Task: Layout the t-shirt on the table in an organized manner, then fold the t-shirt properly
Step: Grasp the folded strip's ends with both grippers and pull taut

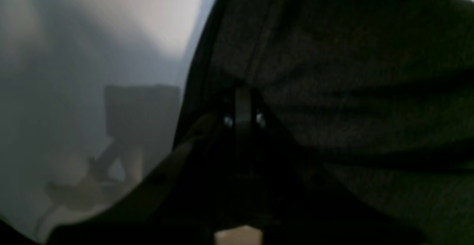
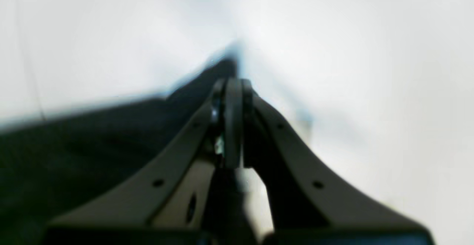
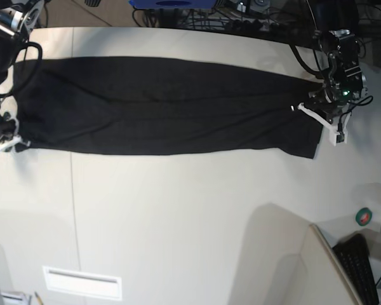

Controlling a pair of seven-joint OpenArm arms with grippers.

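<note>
Between the two grippers the t-shirt [image 3: 165, 108] lies stretched out as a long black band across the far half of the table [image 3: 190, 216], folded lengthwise, with each end reaching a tool. At one end the left gripper [image 3: 322, 114] has its jaws closed on the cloth; from its wrist camera the dark fabric [image 1: 351, 89] spreads away to one side of the pinched tips [image 1: 242, 106] and fills most of the view. At the opposite end the right gripper [image 3: 13, 141] is likewise clamped on the shirt's near corner; its wrist view shows the fingers [image 2: 233, 100] pressed together, black cloth [image 2: 92, 145] trailing off to one side and bare tabletop [image 2: 370, 71] on the other.
</note>
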